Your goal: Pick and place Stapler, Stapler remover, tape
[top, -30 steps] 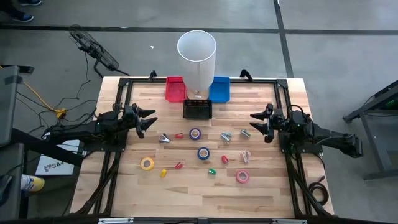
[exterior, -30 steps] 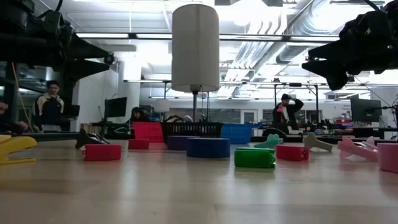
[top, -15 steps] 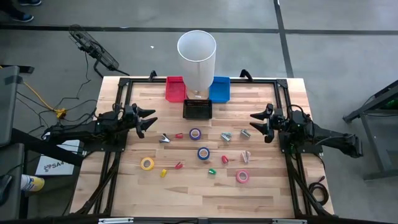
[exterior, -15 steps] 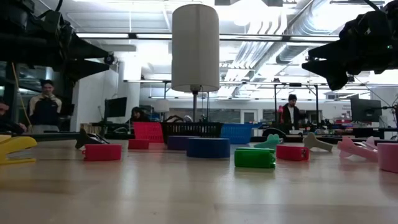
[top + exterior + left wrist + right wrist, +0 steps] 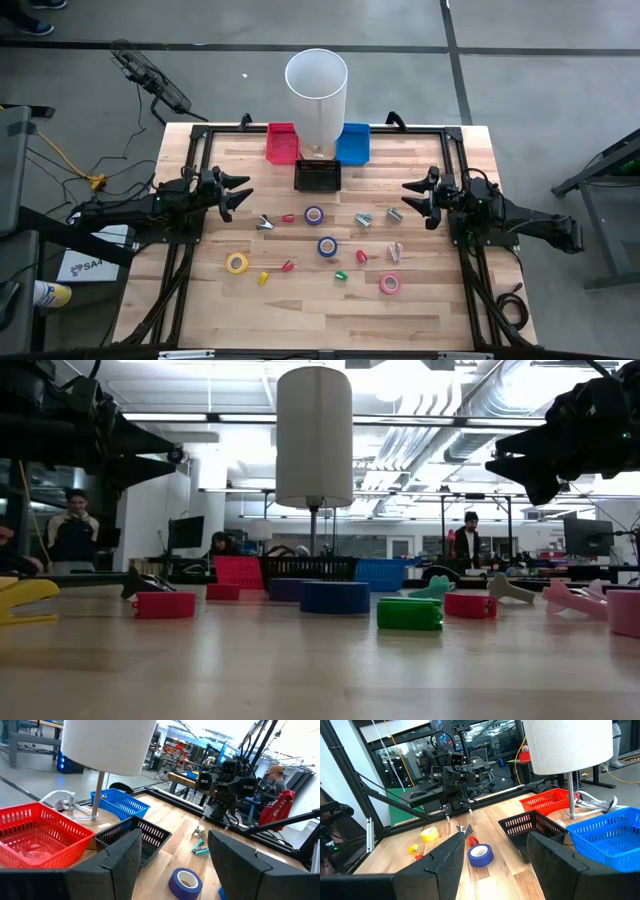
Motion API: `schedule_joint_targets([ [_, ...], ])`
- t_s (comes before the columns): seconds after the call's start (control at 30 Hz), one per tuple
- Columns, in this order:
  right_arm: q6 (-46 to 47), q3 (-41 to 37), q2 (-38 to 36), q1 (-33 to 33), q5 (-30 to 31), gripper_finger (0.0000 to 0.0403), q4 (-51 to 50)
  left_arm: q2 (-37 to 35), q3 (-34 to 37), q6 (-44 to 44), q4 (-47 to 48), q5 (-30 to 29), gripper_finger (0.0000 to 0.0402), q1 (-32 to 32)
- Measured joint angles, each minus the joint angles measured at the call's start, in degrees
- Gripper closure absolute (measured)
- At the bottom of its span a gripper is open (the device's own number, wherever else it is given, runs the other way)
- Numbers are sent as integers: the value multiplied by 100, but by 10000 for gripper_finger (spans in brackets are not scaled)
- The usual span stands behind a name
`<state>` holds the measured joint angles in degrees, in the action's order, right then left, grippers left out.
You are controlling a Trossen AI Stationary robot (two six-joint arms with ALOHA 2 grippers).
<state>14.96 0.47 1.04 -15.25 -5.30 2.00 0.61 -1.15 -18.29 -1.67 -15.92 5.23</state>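
Wooden table (image 5: pixel 430 310). Left gripper (image 5: pixel 243 193) hovers at left edge, fingers spread, empty; yellow tape (image 5: pixel 237 263) well below it. Blue tapes (image 5: pixel 314 215) (image 5: pixel 327 246) mid-table between both arms. Pink tape (image 5: pixel 390 284) lies near front, below right gripper (image 5: pixel 408 197), also spread, empty.

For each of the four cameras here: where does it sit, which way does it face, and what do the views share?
High: overhead, straight down; both arms, left tool and right tool open, apart over the table.
Low: table height, facing the room; arms enter from above.
Left wrist: looks past its own fingers at the black basket.
Right wrist: looks past its own fingers.
Shared: both wrist views show the black basket and a blue tape roll.
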Motion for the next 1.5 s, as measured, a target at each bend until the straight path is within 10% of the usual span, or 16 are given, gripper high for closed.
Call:
schedule_joint_targets([
  [0.83, -40, 0, 1, -2, 5, 194, -1, -1, 0, 1, 0, 0, 176, -2],
  [1.1, -1787, 0, 2, -2, 946, 194, 47, 0, 0, 0, 0, 0, 176, -1],
  [1.5, -1591, 0, 0, -2, 1205, 194, 85, -1, 0, 1, 0, 0, 176, -1],
])
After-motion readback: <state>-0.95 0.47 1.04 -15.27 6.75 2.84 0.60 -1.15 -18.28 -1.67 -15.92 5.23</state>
